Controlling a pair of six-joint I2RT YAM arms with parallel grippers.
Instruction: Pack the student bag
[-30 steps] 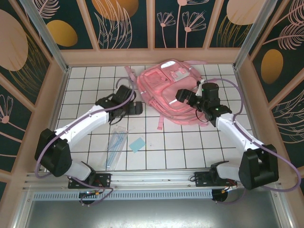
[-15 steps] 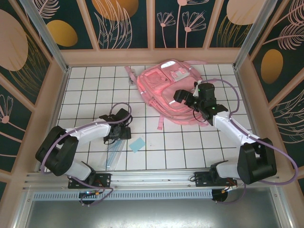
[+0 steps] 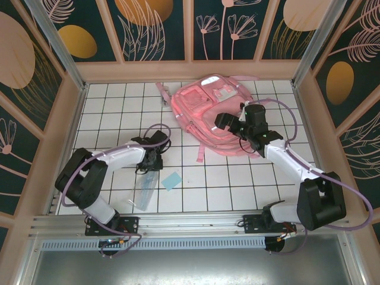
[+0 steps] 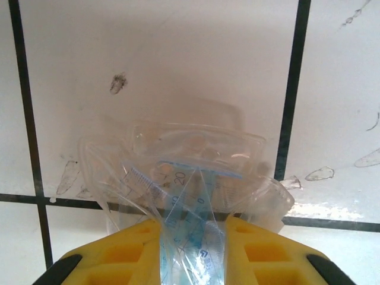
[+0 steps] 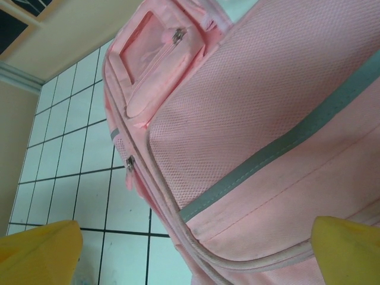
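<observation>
White tiled table (image 3: 237, 184) with dark grid lines lay before me, fenced by dark panels (image 3: 154, 29) painted with pale flowers and gold discs. At its far middle lay the student bag (image 3: 202, 110), flat, front upward and straps trailing toward the arms. From the right wrist I could see its mesh face (image 5: 249, 89), a grey stripe (image 5: 285, 142) and two zip pulls (image 5: 176, 37), all closed as far as I could tell.

The right gripper (image 3: 224, 122) hung over the bag's near right part with its yellow fingers spread wide, holding nothing. The left gripper (image 3: 149, 165) was down at the table, well apart from the bag, its fingers pressed together on the end of a clear pouch (image 3: 144, 189) of drawing tools. A small blue slip (image 3: 172, 180) lay just beside that pouch.

I judged the step to be fetching the first item. Next, the pouch had to be carried across and slid in.

Of writing, I made out "20" on the blue ruler (image 4: 190, 219) inside the pouch; a mark lower down was too blurred to read.
</observation>
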